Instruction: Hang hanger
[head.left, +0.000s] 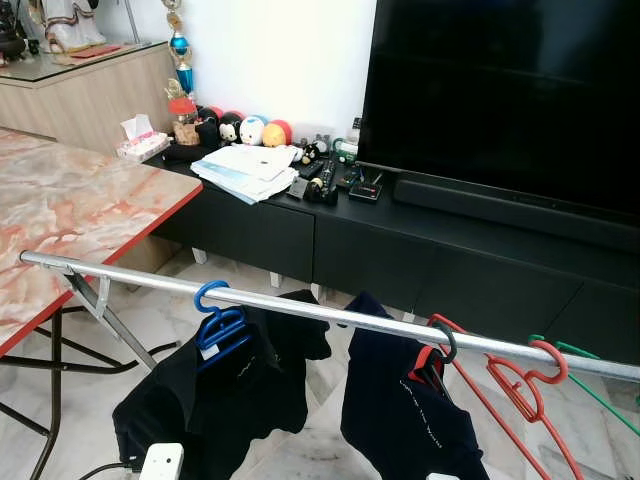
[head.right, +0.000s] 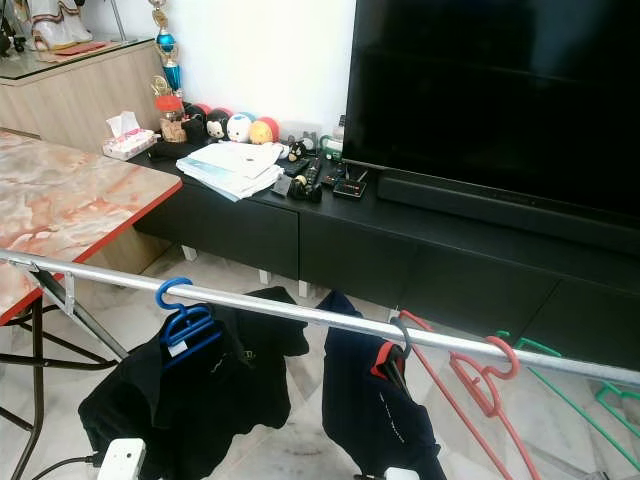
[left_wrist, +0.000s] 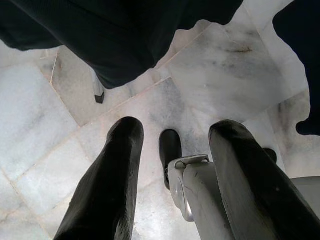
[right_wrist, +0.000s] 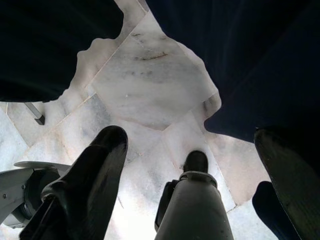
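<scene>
A silver drying rail (head.left: 330, 316) is seen crossing in front of a black TV cabinet (head.left: 400, 240). Two dark shirts are hung on it, one on a blue hanger (head.left: 218, 322), one on a black hanger (head.left: 437, 352), with an empty red hanger (head.left: 527, 383) beside. Below, the left gripper (left_wrist: 172, 165) and right gripper (right_wrist: 190, 155) are held spread wide over marble floor (left_wrist: 45, 125), nothing gripped.

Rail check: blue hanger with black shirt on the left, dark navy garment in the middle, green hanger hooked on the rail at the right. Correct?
Yes. The green hanger is hooked on the rail at the right, past the red hanger, as the left eye view shows. The blue hanger with black shirt and the dark navy garment are right.
</scene>
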